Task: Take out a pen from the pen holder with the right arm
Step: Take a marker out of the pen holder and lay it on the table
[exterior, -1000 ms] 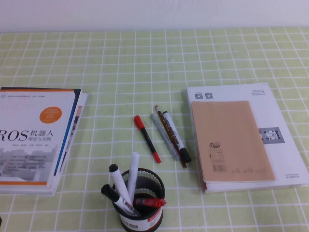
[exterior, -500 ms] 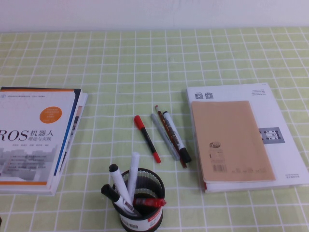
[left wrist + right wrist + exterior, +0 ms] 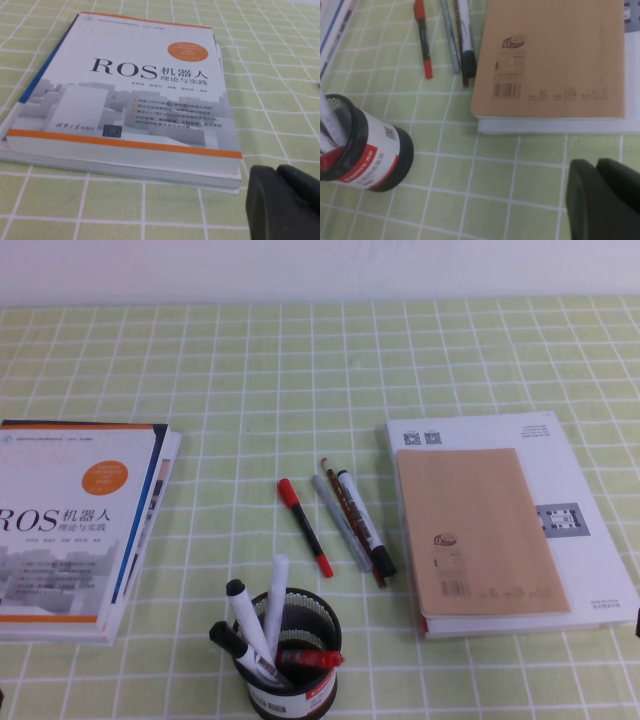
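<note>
Table (image 3: 560,350) is fully covered by a pale green tablecloth (image 3: 300,370) with a white grid of lines. It lies flat, no visible wrinkles. A plain white wall (image 3: 320,268) runs straight along the table's far edge. Lighting is even and soft, with only faint shadows on the cloth. Both wrist views show the same checked cloth.

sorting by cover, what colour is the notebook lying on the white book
The notebook is tan, clearest in the high view.
</note>
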`<state>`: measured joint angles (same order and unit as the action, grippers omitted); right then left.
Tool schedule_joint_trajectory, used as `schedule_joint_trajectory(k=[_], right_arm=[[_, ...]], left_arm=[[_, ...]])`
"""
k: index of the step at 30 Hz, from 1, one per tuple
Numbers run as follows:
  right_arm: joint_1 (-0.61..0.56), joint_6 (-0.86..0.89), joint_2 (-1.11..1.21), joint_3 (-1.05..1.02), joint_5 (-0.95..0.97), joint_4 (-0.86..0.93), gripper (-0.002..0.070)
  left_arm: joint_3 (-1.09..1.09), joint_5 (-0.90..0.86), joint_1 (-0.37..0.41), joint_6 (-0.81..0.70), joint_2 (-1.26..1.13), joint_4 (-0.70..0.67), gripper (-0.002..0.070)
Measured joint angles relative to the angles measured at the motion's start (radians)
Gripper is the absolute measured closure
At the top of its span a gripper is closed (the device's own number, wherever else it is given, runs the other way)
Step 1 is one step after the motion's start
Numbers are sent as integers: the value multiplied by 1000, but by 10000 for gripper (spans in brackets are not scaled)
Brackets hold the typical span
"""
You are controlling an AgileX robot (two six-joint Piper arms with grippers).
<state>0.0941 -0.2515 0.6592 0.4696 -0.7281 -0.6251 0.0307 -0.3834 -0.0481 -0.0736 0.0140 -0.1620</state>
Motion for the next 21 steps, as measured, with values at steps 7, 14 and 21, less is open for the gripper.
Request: schedule_joint_trajectory(k=[7, 14, 21], right_arm=[[32, -94, 195, 80, 39, -19, 688], [296, -102, 362, 184, 184, -19, 688], [555, -155, 473, 221, 354, -51, 688]], left_arm=[[0, 0, 0, 0, 0, 0, 683], [0, 0, 0, 0, 0, 0, 683], [0, 0, 0, 0, 0, 0, 683]])
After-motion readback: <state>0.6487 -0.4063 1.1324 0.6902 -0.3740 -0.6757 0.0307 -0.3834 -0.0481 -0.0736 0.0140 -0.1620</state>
